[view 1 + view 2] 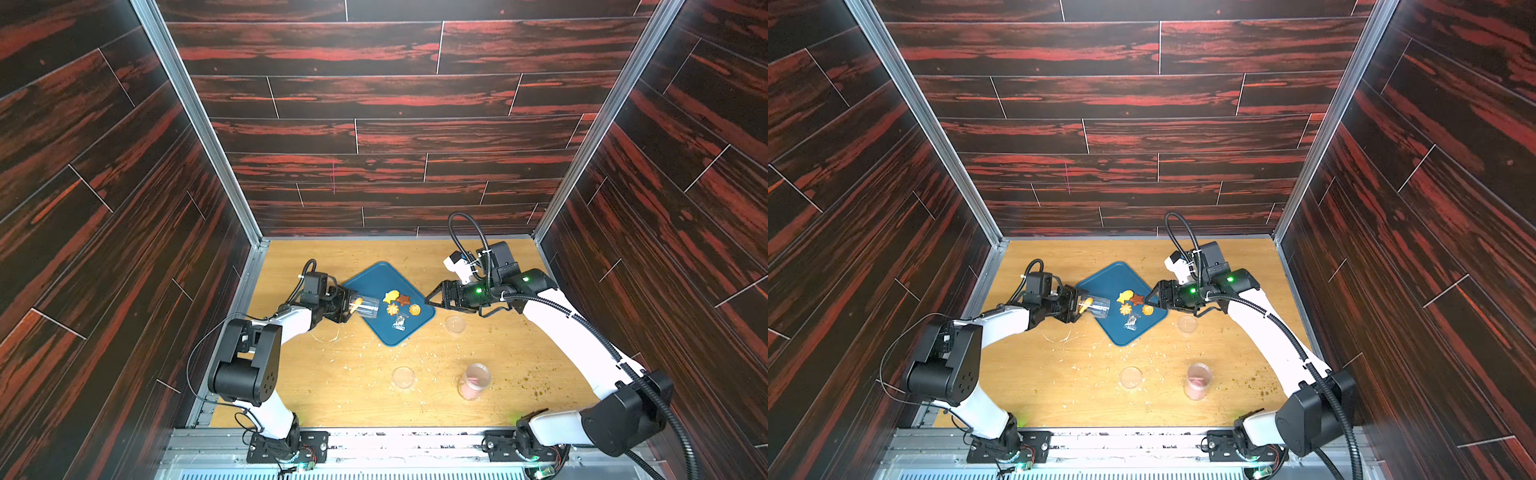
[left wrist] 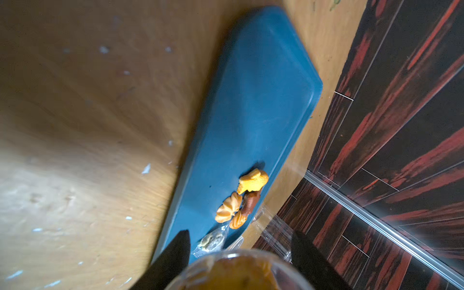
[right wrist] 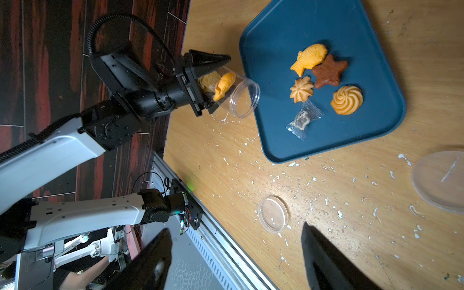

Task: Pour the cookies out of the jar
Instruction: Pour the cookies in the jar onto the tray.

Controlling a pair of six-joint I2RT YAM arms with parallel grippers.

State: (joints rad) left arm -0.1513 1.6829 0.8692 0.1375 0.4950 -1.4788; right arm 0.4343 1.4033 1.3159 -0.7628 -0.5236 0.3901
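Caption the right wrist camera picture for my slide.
Left gripper holds a clear jar tipped at the edge of a blue tray bearing four cookies and a clear packet.

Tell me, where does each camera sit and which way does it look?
Both top views: high over the robot's base end, looking down onto the table; both arms show whole.
Left wrist: behind its own fingers, looking over the jar along the tray.
Right wrist: behind its own fingers, looking across the table at the left gripper holding the jar.
Shared: both wrist views show the cookies on the tray.

Four cookies (image 3: 329, 71) on tray (image 3: 288, 30) — two jars (image 3: 236, 93), two lids (image 3: 273, 214).
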